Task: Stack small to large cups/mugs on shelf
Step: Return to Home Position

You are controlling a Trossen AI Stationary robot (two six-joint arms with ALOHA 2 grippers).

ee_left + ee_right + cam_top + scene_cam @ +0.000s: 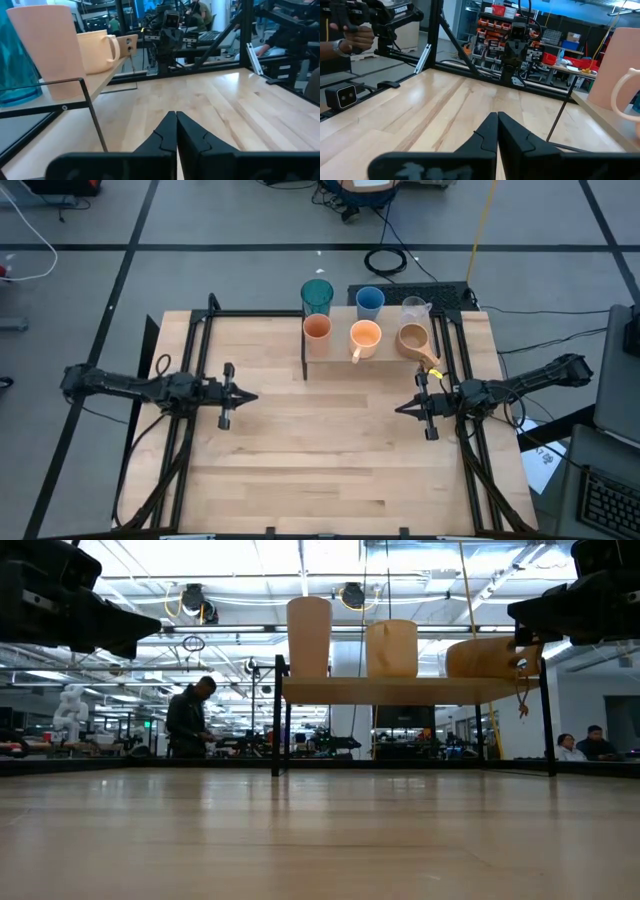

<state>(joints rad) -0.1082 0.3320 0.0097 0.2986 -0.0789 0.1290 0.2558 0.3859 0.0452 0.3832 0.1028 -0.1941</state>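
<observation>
The shelf (338, 350) stands at the 12 o'clock edge of the table (320, 470) and carries all six vessels in two rows.

- **Far row:** teal tumbler (317, 294), blue cup (369, 302), clear handled cup (415, 310).
- **Near row:** orange cup (317, 330), orange handled mug (365, 336), wooden mug (412, 338).

No vessel sits inside another. Placement appears complete; only parking the arms seems left.

The left gripper (248, 396) hangs at 9 o'clock. The right gripper (402, 408) hangs at 3 o'clock, near the wooden mug. Both pairs of fingers (165, 135) are pressed together and hold nothing.
</observation>
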